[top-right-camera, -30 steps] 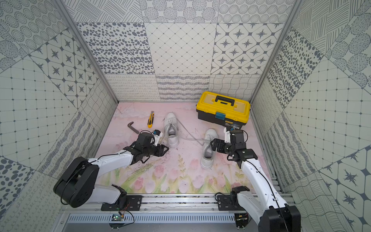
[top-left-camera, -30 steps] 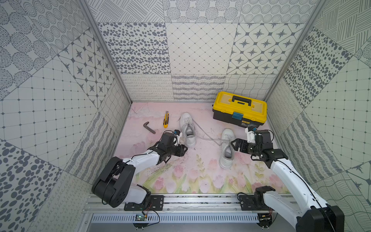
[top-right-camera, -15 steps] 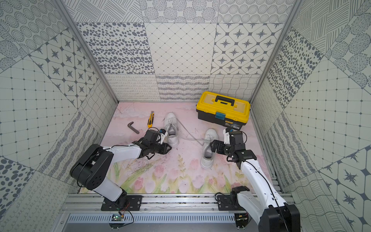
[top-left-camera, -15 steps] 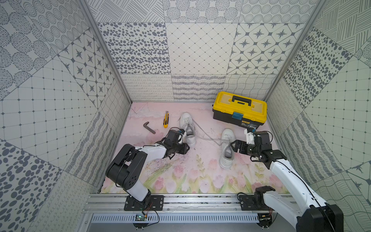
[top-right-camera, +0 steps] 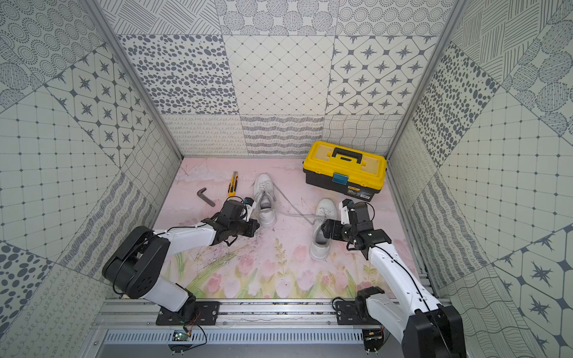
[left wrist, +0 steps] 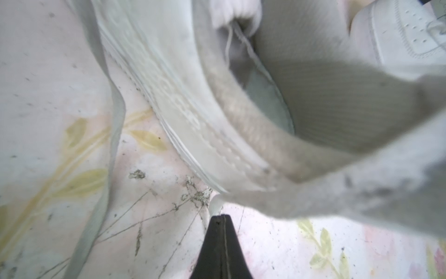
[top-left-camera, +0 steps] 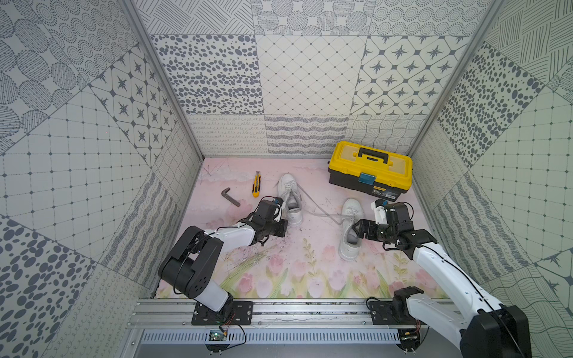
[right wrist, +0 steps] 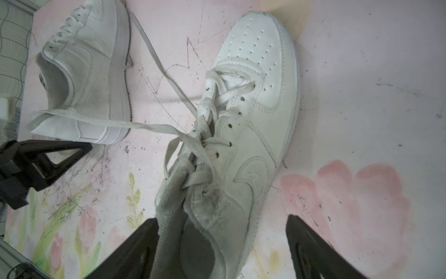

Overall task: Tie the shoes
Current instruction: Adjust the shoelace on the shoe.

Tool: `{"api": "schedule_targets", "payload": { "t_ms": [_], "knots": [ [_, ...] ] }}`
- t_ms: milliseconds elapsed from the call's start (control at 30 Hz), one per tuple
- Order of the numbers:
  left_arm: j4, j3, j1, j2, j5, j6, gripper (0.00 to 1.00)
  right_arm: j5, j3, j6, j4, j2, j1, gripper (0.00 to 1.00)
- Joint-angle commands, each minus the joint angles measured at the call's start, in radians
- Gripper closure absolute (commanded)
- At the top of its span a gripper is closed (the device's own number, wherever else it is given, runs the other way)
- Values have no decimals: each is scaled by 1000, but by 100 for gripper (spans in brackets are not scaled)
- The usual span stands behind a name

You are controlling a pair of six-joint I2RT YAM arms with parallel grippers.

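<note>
Vs 1 s ago: left arm's elbow has folded up and in. Left pincer [top-left-camera: 282, 228] now sits at the heel of left shoe [top-left-camera: 290, 193], closed, w/ a lace [left wrist: 362, 193] end pinched at its tips (wrist view). Right pincer [right wrist: 222, 217] has slid over right shoe [top-left-camera: 349, 229], jaws wide apart either side of the collar, gripping nothing. Count: 2 shoes mid-bench [top-left-camera: 310, 272], laces untied; 1 yellow toolbox [top-left-camera: 370, 169] at the back, 1 utility knife [top-left-camera: 256, 184], 1 hex key [top-left-camera: 231, 196], 2 arms.
</note>
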Motion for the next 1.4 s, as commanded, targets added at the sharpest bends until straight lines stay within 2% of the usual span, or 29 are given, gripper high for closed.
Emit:
{"api": "schedule_targets", "payload": {
  "t_ms": [0,200,400,533,567,733,833,1000,1167,1367],
  "knots": [
    [-57,5,-2,-119,-77,40,100,34,-12,9,1,35,22,22],
    [-177,76,-3,-295,-88,75,100,51,-9,12,4,84,52,45],
    [-249,182,-4,-403,-39,87,100,68,-2,18,16,93,77,71],
    [-264,270,-4,-441,10,86,100,85,8,29,16,67,88,97],
    [-267,291,-4,-447,22,88,100,90,10,31,17,59,88,100],
    [-277,365,-4,-455,65,90,100,114,18,29,15,19,90,100],
    [-300,334,-4,-452,51,97,100,105,15,22,12,20,89,100],
    [-315,192,-4,-444,29,112,75,115,13,9,8,16,91,100],
    [-313,94,-4,-397,55,142,53,112,23,-2,6,22,91,100],
    [-330,109,-4,-250,59,205,41,110,21,-3,6,27,91,100]
  ]
}}
